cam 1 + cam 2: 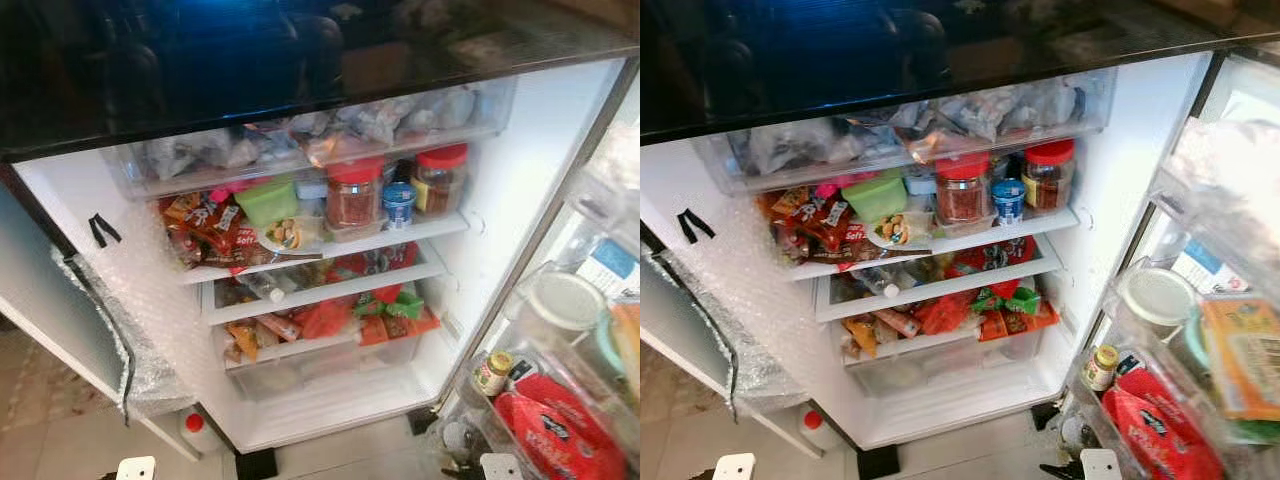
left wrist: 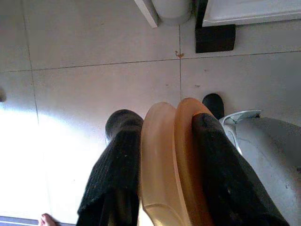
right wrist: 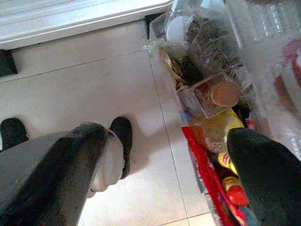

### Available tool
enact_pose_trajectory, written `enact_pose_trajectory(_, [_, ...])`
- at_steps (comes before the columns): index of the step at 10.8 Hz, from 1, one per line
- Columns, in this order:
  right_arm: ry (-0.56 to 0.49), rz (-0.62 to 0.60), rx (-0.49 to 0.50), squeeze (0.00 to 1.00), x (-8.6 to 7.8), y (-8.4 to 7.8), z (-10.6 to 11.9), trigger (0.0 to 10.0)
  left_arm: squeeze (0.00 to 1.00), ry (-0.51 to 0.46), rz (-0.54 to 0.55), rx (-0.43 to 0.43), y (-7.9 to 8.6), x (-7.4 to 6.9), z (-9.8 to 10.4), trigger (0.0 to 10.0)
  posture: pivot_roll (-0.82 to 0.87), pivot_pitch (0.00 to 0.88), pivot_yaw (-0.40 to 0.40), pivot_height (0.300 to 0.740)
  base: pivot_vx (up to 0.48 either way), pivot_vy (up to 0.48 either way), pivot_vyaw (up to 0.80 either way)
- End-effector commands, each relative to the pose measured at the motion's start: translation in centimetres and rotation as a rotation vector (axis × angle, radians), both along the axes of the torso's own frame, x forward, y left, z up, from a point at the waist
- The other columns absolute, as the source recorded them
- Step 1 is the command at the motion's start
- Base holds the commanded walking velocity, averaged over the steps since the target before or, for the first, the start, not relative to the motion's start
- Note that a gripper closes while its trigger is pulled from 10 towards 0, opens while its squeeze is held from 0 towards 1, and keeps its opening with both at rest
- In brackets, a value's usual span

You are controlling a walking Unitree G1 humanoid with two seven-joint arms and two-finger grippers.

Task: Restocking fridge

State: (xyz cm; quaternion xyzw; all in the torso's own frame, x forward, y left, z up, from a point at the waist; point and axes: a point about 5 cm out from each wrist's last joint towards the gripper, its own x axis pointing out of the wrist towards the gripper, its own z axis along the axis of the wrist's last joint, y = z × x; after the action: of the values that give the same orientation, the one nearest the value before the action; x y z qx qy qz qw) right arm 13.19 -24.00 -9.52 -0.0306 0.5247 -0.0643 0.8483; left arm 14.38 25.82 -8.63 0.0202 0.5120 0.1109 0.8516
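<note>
Pale floor tiles point(image 2: 94, 70) lay below the open white fridge point(image 1: 520, 180), where the left gripper point(image 2: 164, 160), hanging low before its crowded shelves, was clamped on two stacked orange oval plastic lids point(image 2: 169, 165) standing lengthwise between its fingers, while the right gripper point(image 3: 178, 155) hung spread apart, holding nothing.

Red snack packet point(image 1: 852, 234) on the upper fridge shelf with white lettering that appears to read "Soft", round dark logo on the red bag point(image 1: 553, 428) in the door rack too blurred to read, other labels illegible
</note>
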Motion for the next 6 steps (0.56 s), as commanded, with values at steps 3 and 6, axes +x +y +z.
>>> enact_pose_trajectory(3, [-0.002,-0.013,0.008,0.0,-0.04,0.04,-0.02,10.0,0.0,0.009,-0.015,0.013,0.19,-0.02,0.05,10.0,-0.18,0.0,0.068,0.74,0.0,0.0,0.0])
enact_pose_trajectory(6, [-0.012,-0.029,0.008,0.0,0.08,-0.07,0.05,10.0,0.0,0.008,-0.013,0.01,0.15,-0.01,0.04,10.0,-0.18,0.0,0.067,0.74,0.0,0.0,0.0])
